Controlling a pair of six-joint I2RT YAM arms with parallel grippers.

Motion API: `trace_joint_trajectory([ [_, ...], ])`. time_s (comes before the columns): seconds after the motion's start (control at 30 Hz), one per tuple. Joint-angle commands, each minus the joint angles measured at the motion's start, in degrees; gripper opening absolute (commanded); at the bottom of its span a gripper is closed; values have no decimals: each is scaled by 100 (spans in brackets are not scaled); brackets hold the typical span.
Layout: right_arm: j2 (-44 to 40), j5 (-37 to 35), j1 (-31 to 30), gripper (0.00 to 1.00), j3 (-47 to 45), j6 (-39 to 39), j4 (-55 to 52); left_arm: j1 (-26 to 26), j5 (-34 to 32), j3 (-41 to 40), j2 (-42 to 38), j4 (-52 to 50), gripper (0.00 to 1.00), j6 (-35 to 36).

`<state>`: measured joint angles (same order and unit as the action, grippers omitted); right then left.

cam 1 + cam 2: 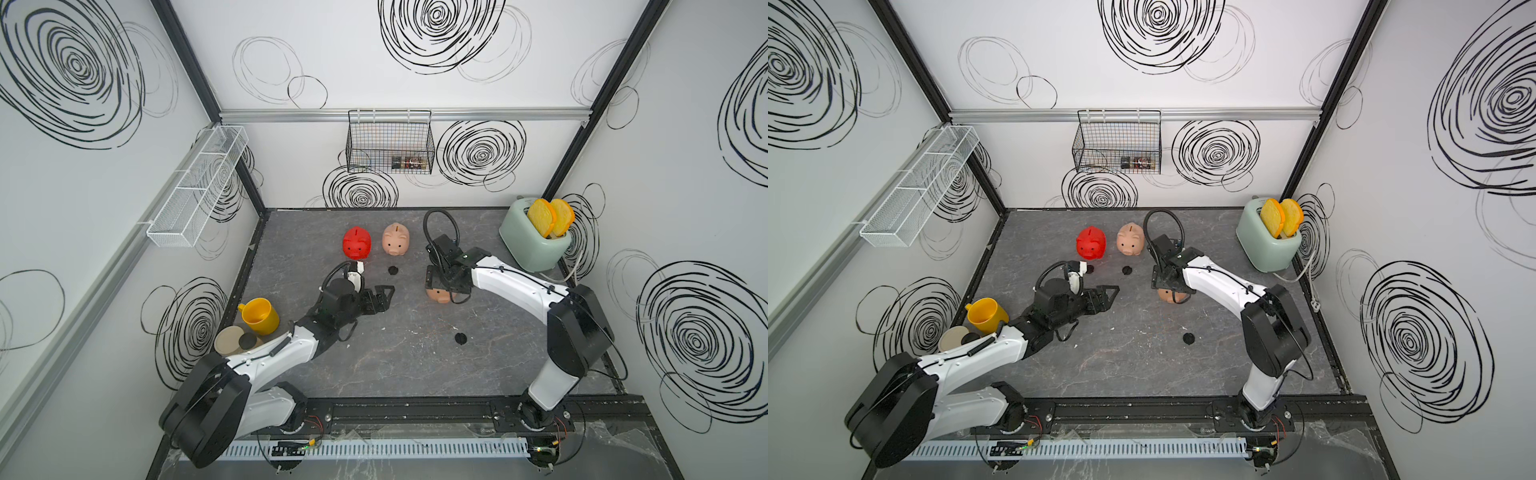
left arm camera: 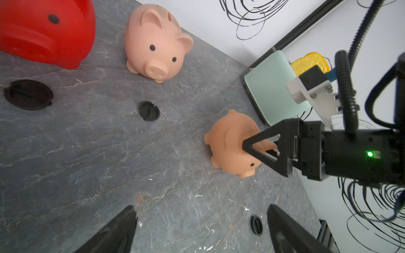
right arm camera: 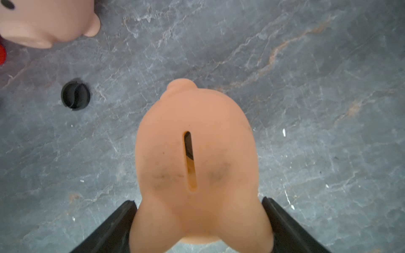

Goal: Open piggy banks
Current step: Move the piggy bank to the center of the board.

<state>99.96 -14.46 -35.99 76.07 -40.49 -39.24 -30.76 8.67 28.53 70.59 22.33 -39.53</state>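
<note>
At mid bench, right tool is straddling the upright peach-tan pig, jaws wide against its cheeks; pinching or not, cannot tell. Left tool is hanging spread, empty. Retracting skewed risks dragging pig over.

In the far right corner of the grey marbled table we see a mint-green toaster with two toast slices standing upright in its slots. Near the left edge sits a yellow mug, and just beside it a tan round lid and a small black disc. A white mesh basket hangs on the left wall. A black wire basket hangs from the back rail and holds a small item we cannot identify. Black scribbled swirls cover the walls.
</note>
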Motion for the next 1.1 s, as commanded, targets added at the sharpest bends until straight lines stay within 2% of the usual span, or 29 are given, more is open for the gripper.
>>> trace_joint_trajectory([
  [0.0,345,-81,198,81,422,319,38,-70,-160,276,219,286,96,-44],
  [0.17,958,73,465,80,1055,480,33,-187,-190,424,423,368,96,-8],
  [0.53,2146,119,743,80,2653,799,-409,-293,-246,95,516,1087,96,484],
  [0.77,2592,75,792,79,3232,894,-597,-263,-299,249,767,1028,96,538],
  [1.07,2865,268,937,78,3502,981,-555,-262,-352,146,747,958,96,591],
])
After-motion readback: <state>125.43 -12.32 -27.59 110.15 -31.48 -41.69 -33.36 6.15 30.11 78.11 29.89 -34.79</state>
